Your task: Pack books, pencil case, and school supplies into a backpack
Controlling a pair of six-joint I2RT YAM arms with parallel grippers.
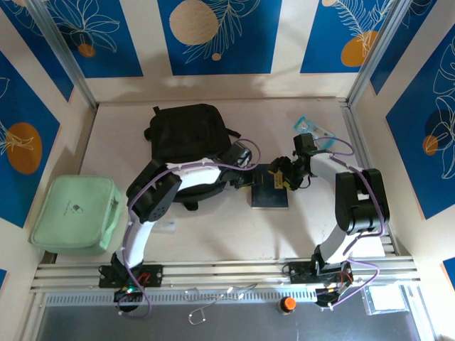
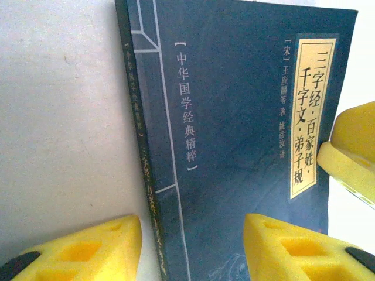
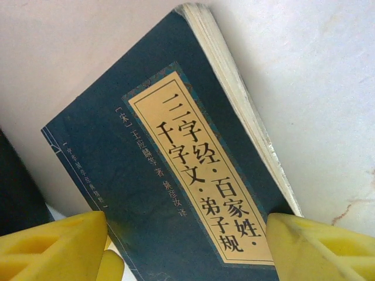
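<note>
Bench: pale cream, boxed in by white walls with blue leaf-print panels.

Backpack: black, lying flat at the far centre of the bench, nothing resting on it.

Book: dark navy, lying flat on the bench just right of the backpack and apart from it. The cover faces up, with a yellow label printed in Chinese characters.

Left end effector: at the book's far-left corner. From the left wrist, its yellow foam fingers stand apart; one is over bare bench beside the spine, the other over the cover. No clamp seen.

Right end effector: at the book's far edge, close beside the left one. From the right wrist, its fingers are spread wide, the label end of the book between them. Contact with the cover cannot be judged. One of its yellow fingers shows at the right edge of the left wrist view.

Mint green case: zipped, at the left edge of the bench, well apart from the book.

Clear packet: far right, behind the right arm.
</note>
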